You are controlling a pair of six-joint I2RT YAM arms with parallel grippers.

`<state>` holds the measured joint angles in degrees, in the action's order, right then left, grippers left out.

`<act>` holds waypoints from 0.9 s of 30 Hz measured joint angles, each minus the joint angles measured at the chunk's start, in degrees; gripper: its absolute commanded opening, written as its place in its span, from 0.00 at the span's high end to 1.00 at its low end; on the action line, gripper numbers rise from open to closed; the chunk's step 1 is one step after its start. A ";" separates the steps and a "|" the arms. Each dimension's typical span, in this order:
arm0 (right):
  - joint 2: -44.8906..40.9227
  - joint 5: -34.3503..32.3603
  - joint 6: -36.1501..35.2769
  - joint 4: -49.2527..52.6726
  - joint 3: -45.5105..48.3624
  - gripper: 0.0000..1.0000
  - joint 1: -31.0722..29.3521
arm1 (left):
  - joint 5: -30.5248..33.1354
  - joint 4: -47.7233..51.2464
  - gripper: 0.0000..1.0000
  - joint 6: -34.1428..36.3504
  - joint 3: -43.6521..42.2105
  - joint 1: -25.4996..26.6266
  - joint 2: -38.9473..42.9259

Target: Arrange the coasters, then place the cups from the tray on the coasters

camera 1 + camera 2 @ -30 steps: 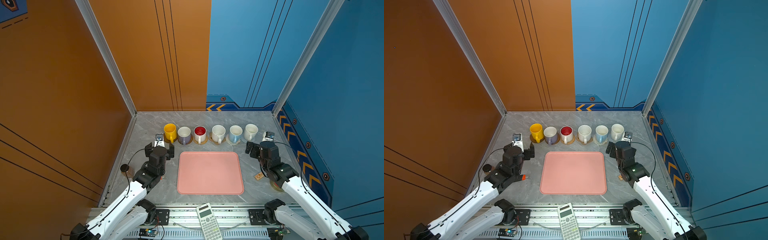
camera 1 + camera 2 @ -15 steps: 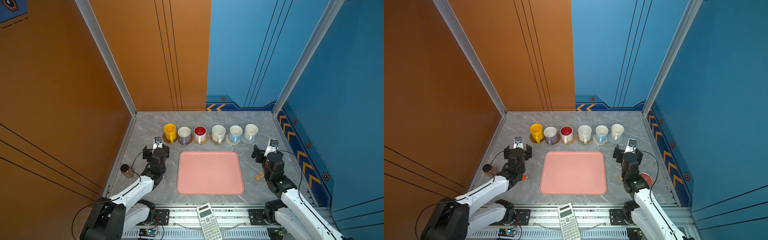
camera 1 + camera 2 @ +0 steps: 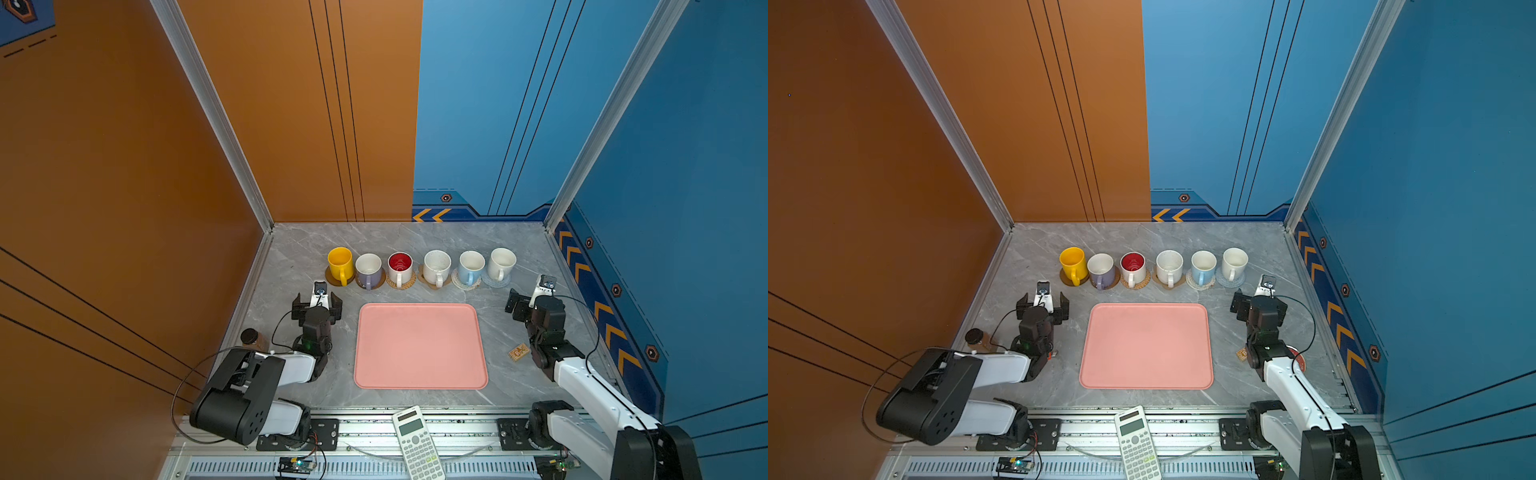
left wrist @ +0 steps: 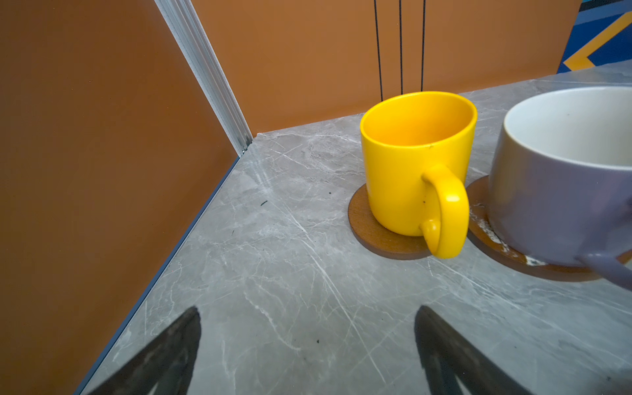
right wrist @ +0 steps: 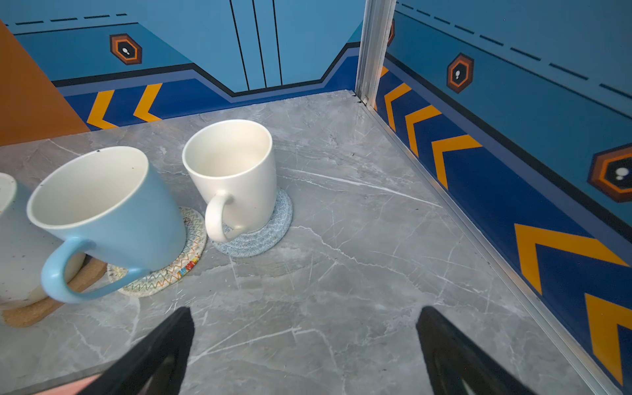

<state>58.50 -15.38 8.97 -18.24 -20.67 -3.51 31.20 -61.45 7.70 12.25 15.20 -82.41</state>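
Note:
Six cups stand in a row behind the pink tray (image 3: 419, 347), each on a coaster: yellow (image 3: 340, 262), lilac (image 3: 368, 268), red-inside (image 3: 400, 266), speckled (image 3: 436, 266), light blue (image 3: 471, 266), plain white (image 3: 502, 262). The tray is bare. My left gripper (image 3: 317, 303) hovers open left of the tray, just in front of the yellow cup (image 4: 410, 164) on its dark brown coaster (image 4: 366, 222). My right gripper (image 3: 534, 297) is open right of the tray, near the plain white cup (image 5: 236, 171) on a pale-blue coaster (image 5: 273, 229). Both hold nothing (image 4: 309, 309) (image 5: 306, 308).
A calculator (image 3: 415, 440) lies on the front rail. A small dark-lidded jar (image 3: 251, 337) stands by the left wall. A small wooden tile (image 3: 518, 352) and a red-lidded tin (image 3: 1298, 361) sit beside my right arm. Walls close in on three sides.
Both grippers have come down lower, still in front of the row of cups. Both grippers stayed open; the cups have not moved.

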 measured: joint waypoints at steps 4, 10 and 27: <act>6.08 -0.26 0.48 -3.98 -0.11 0.00 0.70 | -0.50 -9.14 0.02 1.09 -1.01 -0.11 -7.72; 14.75 -0.20 1.29 -10.97 -0.87 0.00 1.95 | -2.43 -15.15 0.02 1.07 -2.12 -1.33 -8.17; 29.70 7.28 -3.52 -30.53 -0.20 0.00 2.19 | -11.13 -17.62 0.02 0.11 -2.34 -5.03 -10.40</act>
<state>88.20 -8.10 5.45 -48.77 -20.86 -1.32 20.08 -79.07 7.81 9.91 10.17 -92.82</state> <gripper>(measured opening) 0.999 0.978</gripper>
